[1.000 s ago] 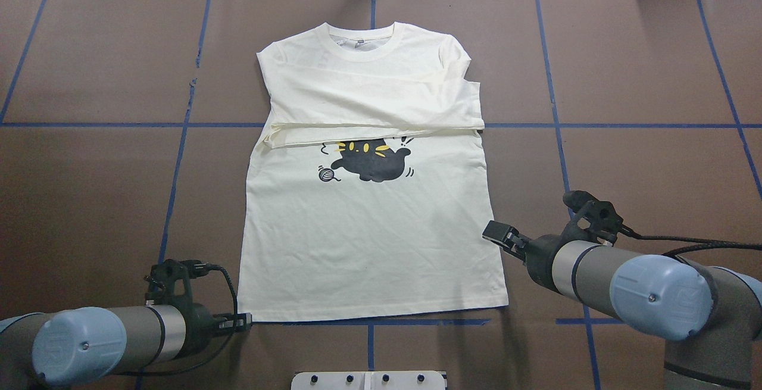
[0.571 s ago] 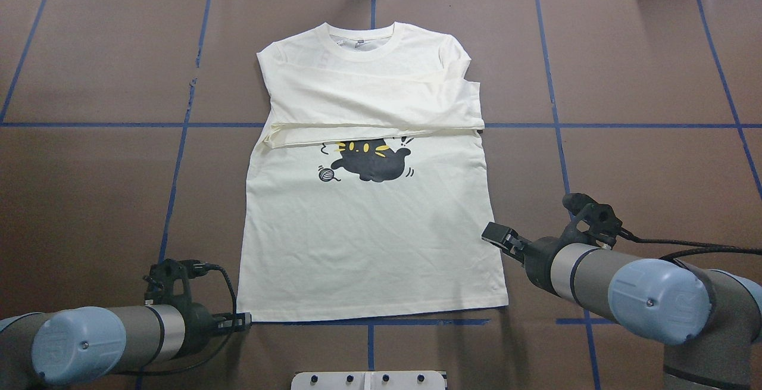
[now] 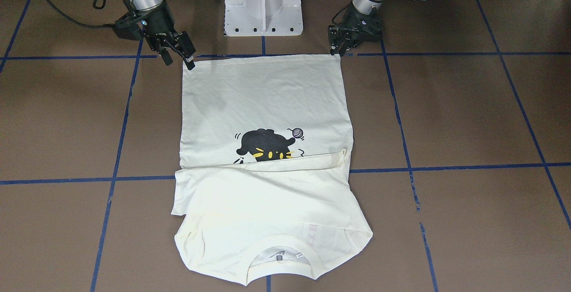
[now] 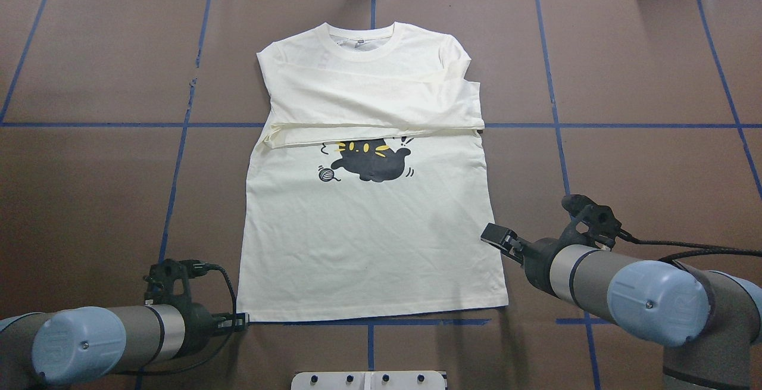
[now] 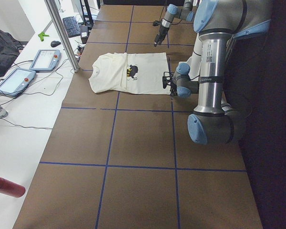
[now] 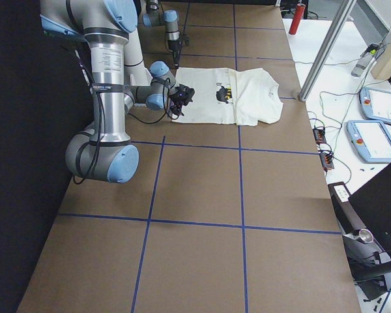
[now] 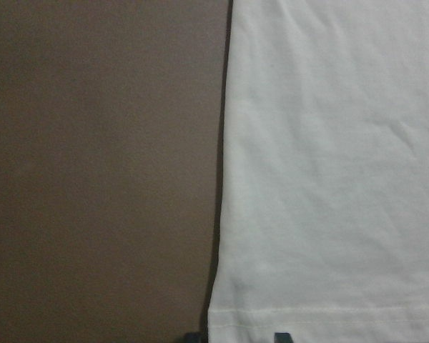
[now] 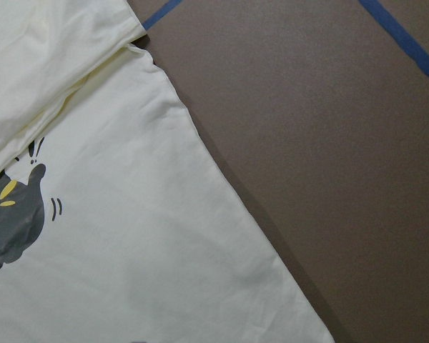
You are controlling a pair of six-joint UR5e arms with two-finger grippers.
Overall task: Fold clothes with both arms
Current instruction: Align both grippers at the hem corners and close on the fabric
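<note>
Shirt (image 4: 369, 241) lying on the worktop (image 4: 89, 199), left hand (image 3: 335, 51) closing at one hem corner, right hand (image 3: 180, 60) hovering spread by the other.

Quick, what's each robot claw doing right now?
Left gripper: closing, at the shirt hem corner.
Right gripper: open, holding nothing.

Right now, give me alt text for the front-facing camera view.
A cream shirt lies flat on the brown table, sleeves folded across its chest, partly covering a black cat print. The left gripper and right gripper are by its hem corners, near the white pedestal.
</note>
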